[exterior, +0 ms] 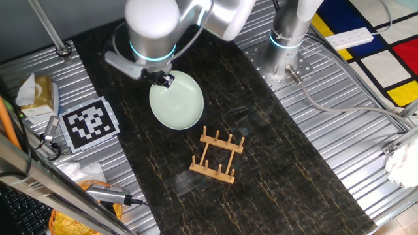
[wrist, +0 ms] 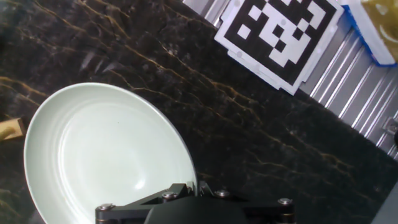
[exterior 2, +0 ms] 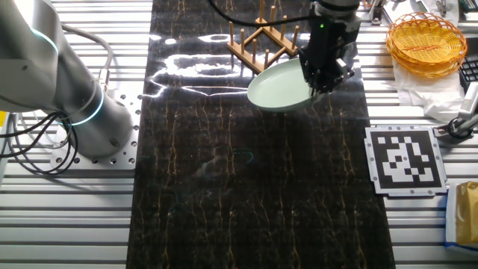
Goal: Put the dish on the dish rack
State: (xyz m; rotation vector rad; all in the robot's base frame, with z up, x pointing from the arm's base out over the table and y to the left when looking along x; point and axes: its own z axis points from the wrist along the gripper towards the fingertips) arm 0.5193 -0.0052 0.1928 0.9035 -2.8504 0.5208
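Presently, item one: the fingers. They meet the rim of the dish at its edge; the hand view shows the rim running in under the hand housing at the bottom of the frame. The tips themselves are hidden there, so how far apart they stand cannot be told, though a pinch on the rim looks likely. An edge grip suits the task, since a plate must go into a rack on edge, not flat.

Item two: the dish, pale mint green, round, shallow, glossy. In the other fixed view it sits tilted, its far side raised toward the hand, which suggests it is carried by the rim and partly or wholly clear of the counter. It is not in the rack.

Item three: the dish rack, light wood, upright pegs in two rows, empty. It stands on the dark marble-patterned counter just beside the dish, toward the end of the counter away from the arm's base, and roughly midway between the long edges. The pegs point upward, ready to take a plate lowered between them.

Item four: a black-and-white marker tile, lying on the ribbed metal just off the long edge of the counter nearest the dish.

Judgement: the transfer is in its early part; tilting the dish upright and aligning it with a peg gap remain.
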